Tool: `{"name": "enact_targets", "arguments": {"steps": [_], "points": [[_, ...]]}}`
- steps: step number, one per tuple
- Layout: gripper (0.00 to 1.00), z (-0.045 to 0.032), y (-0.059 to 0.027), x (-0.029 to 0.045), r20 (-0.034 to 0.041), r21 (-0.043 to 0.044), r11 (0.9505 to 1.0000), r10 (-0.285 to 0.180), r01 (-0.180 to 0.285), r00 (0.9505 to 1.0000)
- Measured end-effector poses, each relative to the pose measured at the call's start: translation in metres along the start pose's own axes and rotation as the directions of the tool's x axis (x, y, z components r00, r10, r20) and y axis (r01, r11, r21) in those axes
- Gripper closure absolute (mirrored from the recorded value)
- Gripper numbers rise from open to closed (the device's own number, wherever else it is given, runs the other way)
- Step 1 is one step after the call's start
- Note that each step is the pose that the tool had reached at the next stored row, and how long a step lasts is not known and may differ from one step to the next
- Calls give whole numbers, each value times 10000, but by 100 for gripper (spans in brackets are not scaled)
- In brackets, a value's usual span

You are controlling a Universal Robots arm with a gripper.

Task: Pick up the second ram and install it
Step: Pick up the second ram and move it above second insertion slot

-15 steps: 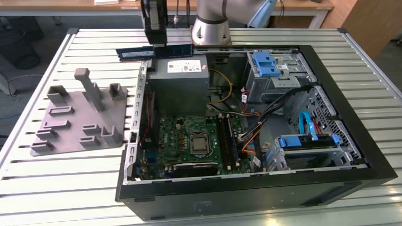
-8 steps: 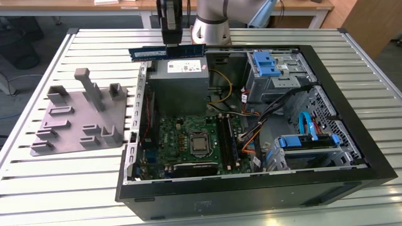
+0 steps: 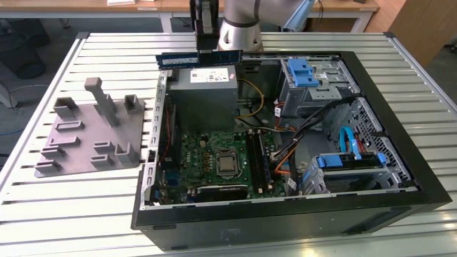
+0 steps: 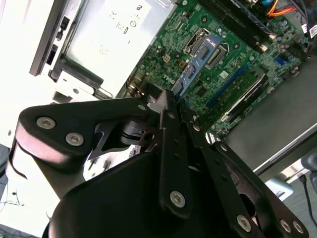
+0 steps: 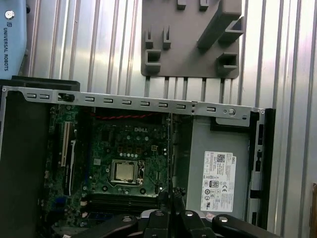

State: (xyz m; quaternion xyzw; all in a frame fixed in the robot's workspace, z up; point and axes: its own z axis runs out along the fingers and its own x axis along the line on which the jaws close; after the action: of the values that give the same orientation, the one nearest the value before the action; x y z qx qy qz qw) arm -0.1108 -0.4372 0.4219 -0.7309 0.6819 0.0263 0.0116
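Note:
In the exterior view the second ram [image 3: 198, 59], a thin blue strip with black chips, hangs level above the back of the open computer case [image 3: 400, 160], over the grey power supply [image 3: 203, 96]. My gripper [image 3: 207, 51] is shut on its upper edge near the middle. In the second wrist view the ram [image 4: 195, 67] sticks out past my closed fingers [image 4: 168, 111], with the green motherboard [image 4: 233, 54] far below. The long black memory slots [image 3: 257, 155] lie beside the processor socket [image 3: 227, 163], lower down and nearer the case's front than the ram.
A grey holder tray [image 3: 85, 134] with upright posts lies on the slatted table at the exterior view's left; the first wrist view shows it too [image 5: 190, 39]. Drive cages with blue latches [image 3: 303, 72] and cable bundles [image 3: 307, 126] fill the case's right side.

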Motion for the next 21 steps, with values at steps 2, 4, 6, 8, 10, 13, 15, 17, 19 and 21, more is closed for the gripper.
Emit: {"name": "enact_targets", "arguments": {"steps": [2,4,6,8,10,13,15,17,19,21], "points": [[86,0,-41,3,1,0,10000,-1,1,10000],[86,-1,-78,5,0,-1,10000,-1,1,10000],[86,-2,-114,8,1,-1,10000,-1,1,10000],[86,-2,-149,11,1,-1,10000,0,0,10000],[86,-2,-183,13,1,-2,10000,0,0,10000],[86,-3,-232,16,0,-3,10000,-1,1,10000],[86,-4,-259,18,1,-2,10000,0,0,10000],[86,-4,-286,20,1,-1,10000,0,0,10000],[86,-5,-310,22,0,-3,10000,0,0,10000],[86,-5,-333,23,0,-2,10000,0,0,10000]]}}
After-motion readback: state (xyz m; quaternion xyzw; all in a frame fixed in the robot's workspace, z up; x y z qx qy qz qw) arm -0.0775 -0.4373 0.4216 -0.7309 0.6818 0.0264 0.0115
